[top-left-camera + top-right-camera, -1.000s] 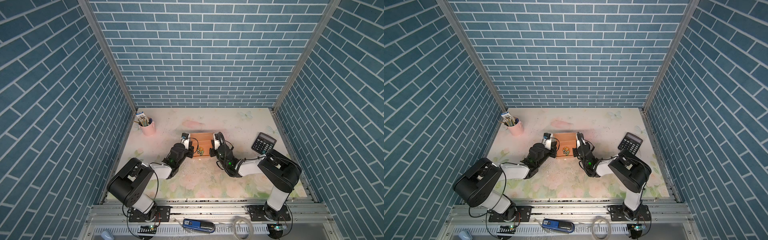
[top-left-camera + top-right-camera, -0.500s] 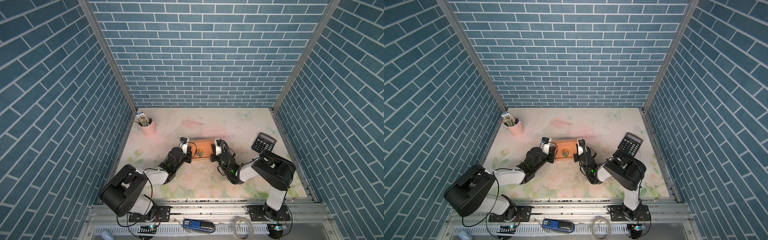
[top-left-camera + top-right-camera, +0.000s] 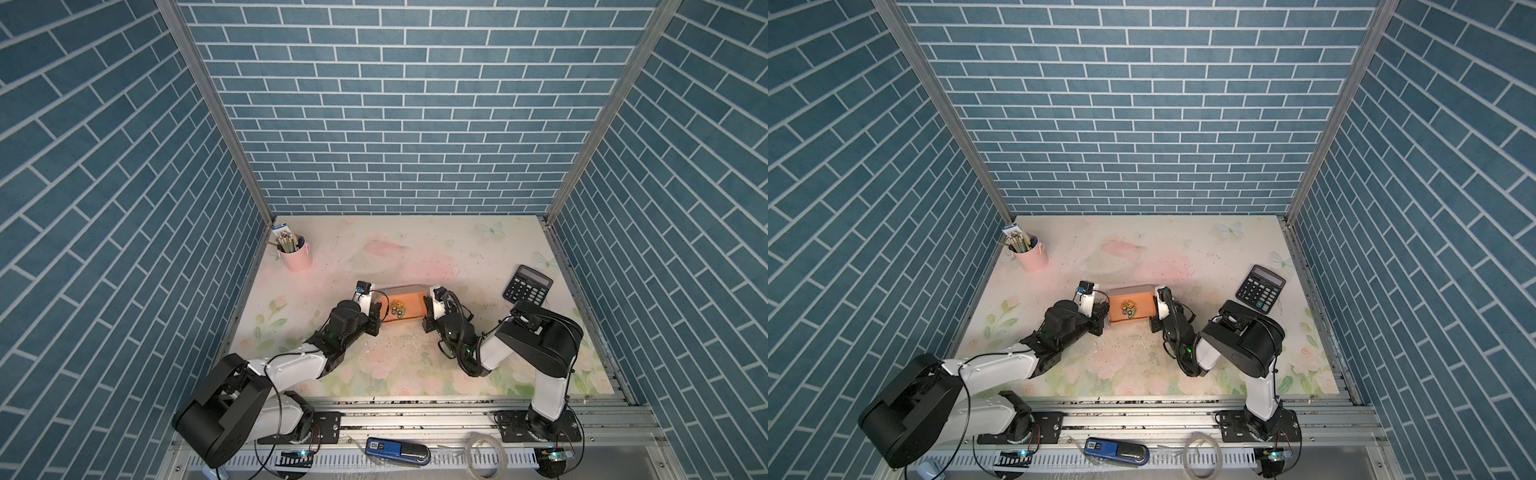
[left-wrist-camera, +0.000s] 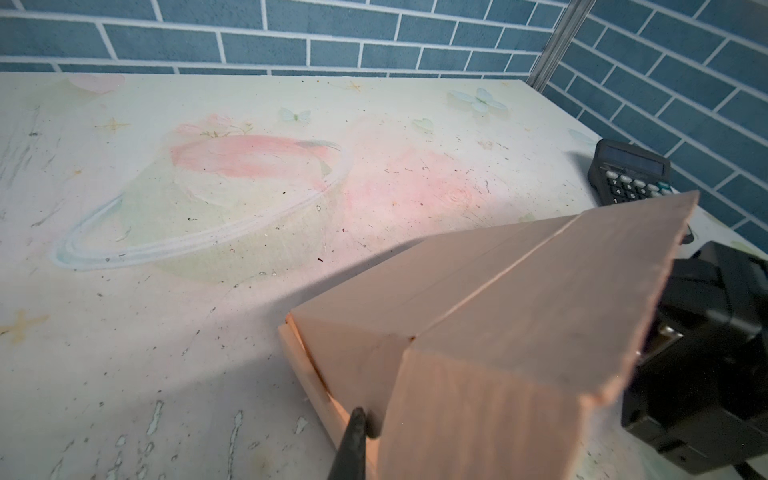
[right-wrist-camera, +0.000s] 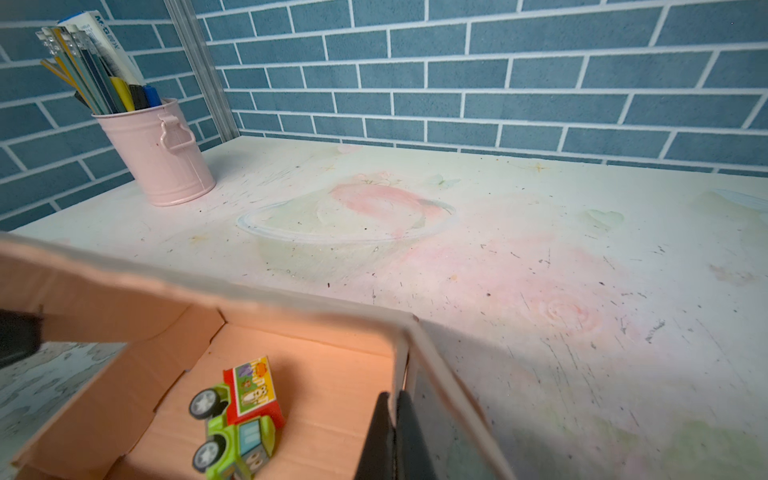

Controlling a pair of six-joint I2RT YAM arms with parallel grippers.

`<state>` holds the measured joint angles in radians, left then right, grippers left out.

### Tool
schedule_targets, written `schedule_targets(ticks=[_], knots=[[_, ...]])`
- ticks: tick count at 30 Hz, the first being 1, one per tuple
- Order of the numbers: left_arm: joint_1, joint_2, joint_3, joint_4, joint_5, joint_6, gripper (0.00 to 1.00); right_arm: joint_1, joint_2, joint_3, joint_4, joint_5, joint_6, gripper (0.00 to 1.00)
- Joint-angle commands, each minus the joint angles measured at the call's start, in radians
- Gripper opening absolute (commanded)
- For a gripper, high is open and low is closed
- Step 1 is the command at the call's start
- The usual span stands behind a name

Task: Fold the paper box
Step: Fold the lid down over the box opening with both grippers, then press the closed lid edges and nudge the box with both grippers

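**Item 1, the paper box** (image 3: 402,302): tan-orange cardboard, mid-table, lying between your two grippers. It is open at the top with the far wall raised, and a toy car (image 5: 237,417) lies on its floor. In the right wrist view the left end shows a gap with table visible through it, so that end reads as not yet closed.

**Item 2, right gripper** (image 3: 428,311): at the box's right end. The jaws are together, pinching the top of the right wall as far as its wrist view shows.

**Item 3, left gripper** (image 3: 376,316): at the box's left end. Only one dark finger (image 4: 353,440) shows, touching the cardboard there. The jaws are nearly together, just starting to open.

**Item 4, surroundings:** pink pen cup (image 3: 296,258) far left and calculator (image 3: 528,284) far right, both well apart from the box on the floral table (image 3: 415,249).

**Step in hand, as judged:** drawing the far flap forward over the box with both grippers, the left one now starting to open. To do it well:
- Treat your right clamp as the fixed point so the box cannot slide.
- Draw the far flap along its crease, not mid-panel, so it hinges rather than buckles.
- Bring the flap square to the side walls before tucking.
- Check that the toy car sits clear of the flap's path.
- Press the crease right through, since light cardboard will likely spring back.
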<state>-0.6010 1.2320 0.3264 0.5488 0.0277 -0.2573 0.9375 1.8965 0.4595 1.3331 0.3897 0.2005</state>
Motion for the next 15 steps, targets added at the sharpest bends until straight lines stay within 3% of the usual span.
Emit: schedule_targets(ticks=[1,10,15], knots=[[-0.006,-0.061,-0.027,-0.086,0.003,-0.033,0.16,0.009,0.030,-0.027,-0.014,-0.028,-0.034,0.00],[-0.004,-0.282,-0.044,-0.337,-0.060,-0.117,0.22,0.008,0.037,-0.029,-0.010,-0.036,-0.053,0.00],[0.031,-0.305,0.033,-0.486,-0.131,-0.168,0.24,0.000,0.050,-0.030,-0.001,-0.091,-0.059,0.00]])
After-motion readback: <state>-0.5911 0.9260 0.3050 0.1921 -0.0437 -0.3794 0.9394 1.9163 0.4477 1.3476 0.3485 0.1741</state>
